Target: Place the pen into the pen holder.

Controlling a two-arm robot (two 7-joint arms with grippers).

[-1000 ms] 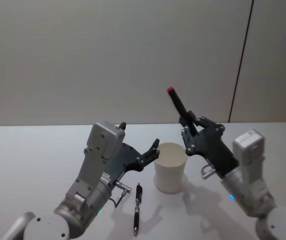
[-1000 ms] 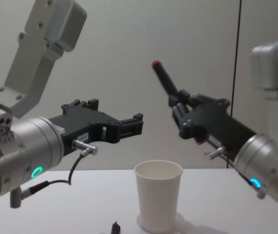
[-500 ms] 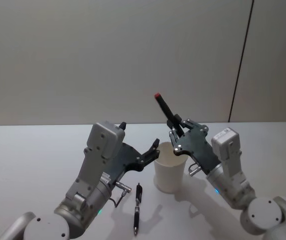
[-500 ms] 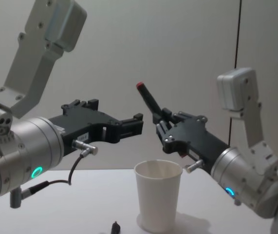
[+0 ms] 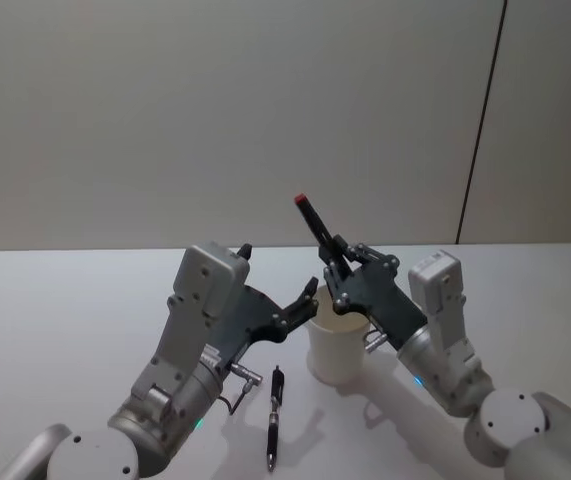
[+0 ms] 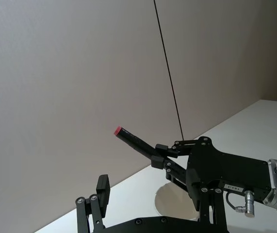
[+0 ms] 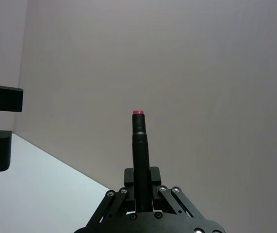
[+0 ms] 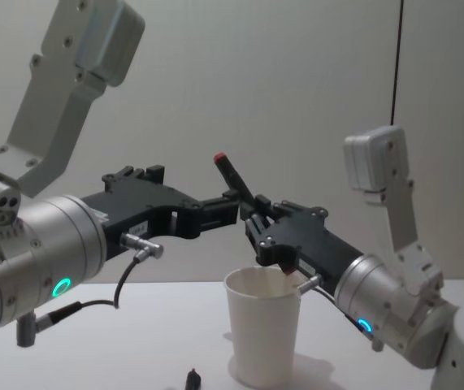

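White surface (image 5: 55,300), plain wall (image 5: 165,120): the right hand (image 5: 333,268) grips the pen (image 5: 315,225) over the pen holder (image 5: 337,358).
The surface runs back to the wall, which has one dark vertical seam (image 5: 480,130). The pen holder stands upright mid-surface, with a second pen (image 5: 275,420) lying just in front. The gripped pen is tilted, red end up, its lower end at the rim. The left hand (image 5: 278,272), fingers spread, hovers beside the rim. Open surface lies on both sides.
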